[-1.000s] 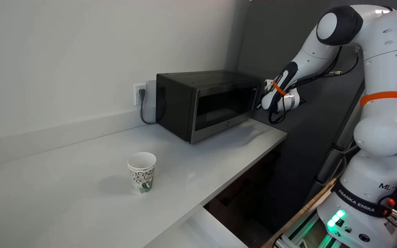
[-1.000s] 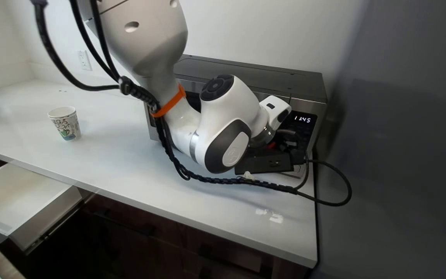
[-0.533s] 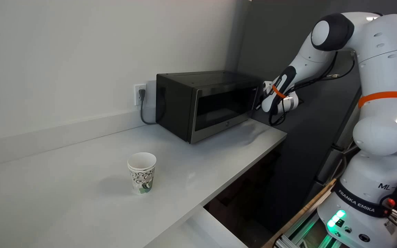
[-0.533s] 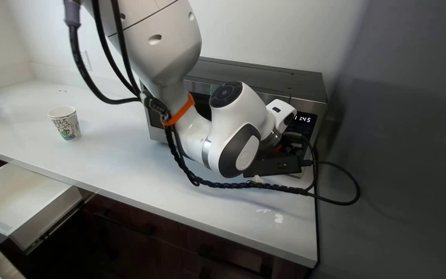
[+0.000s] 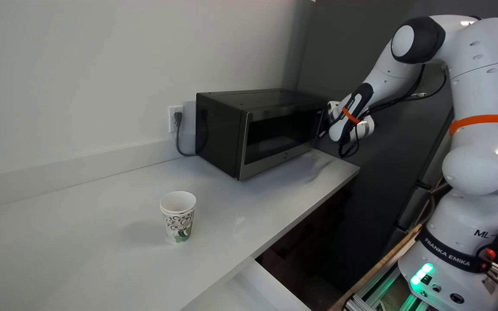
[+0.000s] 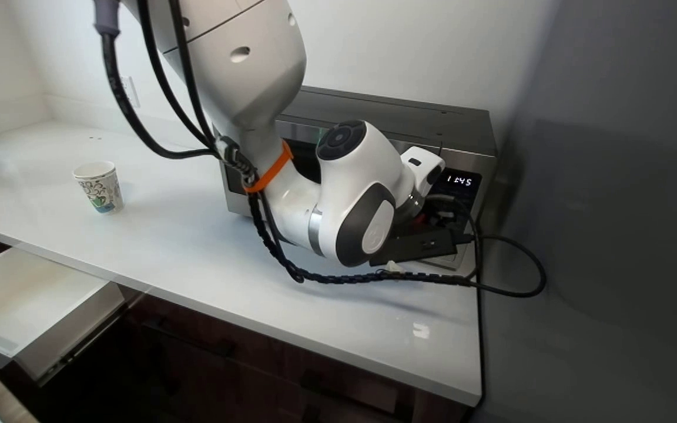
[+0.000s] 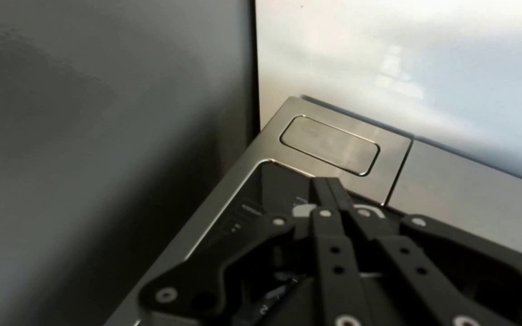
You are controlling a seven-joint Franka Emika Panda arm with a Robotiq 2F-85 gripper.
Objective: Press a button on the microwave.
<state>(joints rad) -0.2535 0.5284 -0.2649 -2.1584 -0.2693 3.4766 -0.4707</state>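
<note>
Jaws pressed together on my black, jointed gripper [image 7: 327, 181], brushed-metal and glass microwave [image 5: 260, 131] directly before them, glossy dark keypad [image 7: 268, 192] behind, rounded rectangular button [image 7: 331, 145] just past, smooth grey panel [image 7: 107, 136] beside

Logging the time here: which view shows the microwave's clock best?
An exterior view: there the clock glows uncovered, apparently 11:45. In an exterior view that catches the microwave slantwise, no digits are readable. The wrist view shows part of the control panel, no clock.

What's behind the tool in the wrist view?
The dark control panel of the microwave, with a few small labels showing beside the tool. Any keys directly behind it are covered.
</note>
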